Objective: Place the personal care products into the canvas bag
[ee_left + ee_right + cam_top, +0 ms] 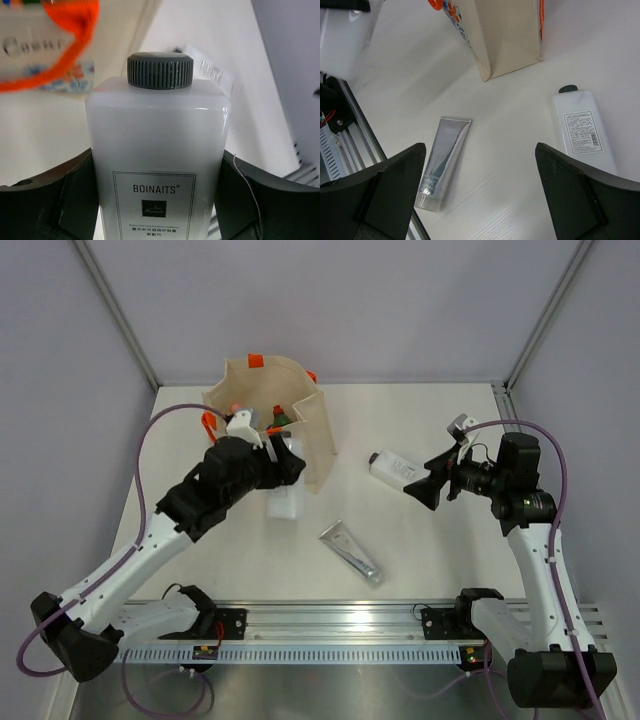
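Note:
My left gripper is shut on a white bottle with a grey ribbed cap; its black fingers press both sides of it. The bottle hangs just in front of the cream canvas bag, whose orange handle shows close behind. Pink and red caps poke out of the bag's mouth. My right gripper stands open above the table, with nothing between its fingers. A second white bottle lies on its side just past it. A silver tube lies flat nearer the front.
A metal rail carrying the arm bases runs along the table's near edge. Grey walls close the table on three sides. Purple cables loop from both arms.

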Motion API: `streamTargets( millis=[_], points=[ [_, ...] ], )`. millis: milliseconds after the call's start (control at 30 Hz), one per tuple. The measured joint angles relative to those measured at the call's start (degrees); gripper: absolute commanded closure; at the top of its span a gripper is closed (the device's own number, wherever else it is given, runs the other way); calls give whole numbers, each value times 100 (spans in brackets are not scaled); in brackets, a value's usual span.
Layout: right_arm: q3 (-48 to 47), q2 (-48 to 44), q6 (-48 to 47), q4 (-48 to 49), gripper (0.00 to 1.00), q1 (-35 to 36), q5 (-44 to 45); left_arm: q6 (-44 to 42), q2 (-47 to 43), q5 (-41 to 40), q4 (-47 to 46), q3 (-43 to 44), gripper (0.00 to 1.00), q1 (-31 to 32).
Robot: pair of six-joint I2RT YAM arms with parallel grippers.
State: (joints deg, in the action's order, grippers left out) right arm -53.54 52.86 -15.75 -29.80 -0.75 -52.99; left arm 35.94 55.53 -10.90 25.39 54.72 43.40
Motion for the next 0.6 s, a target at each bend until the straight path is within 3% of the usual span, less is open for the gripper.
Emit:
streamTargets(
  millis=[167,333,467,600],
  points=[
    [17,-70,-17,2,0,-50,11,22,1086,761,-505,1325,100,-1268],
    [74,-74,-37,2,1,-72,46,654,2236,1381,-1095,2350,100,-2273],
    [85,-72,-37,2,1,-81,61,1434,2920,1329,-1572,2723,100,-2918],
    [105,-70,-39,7,0,-81,81,1963,3292,785,-1884,2726,100,-3250]
  ],
)
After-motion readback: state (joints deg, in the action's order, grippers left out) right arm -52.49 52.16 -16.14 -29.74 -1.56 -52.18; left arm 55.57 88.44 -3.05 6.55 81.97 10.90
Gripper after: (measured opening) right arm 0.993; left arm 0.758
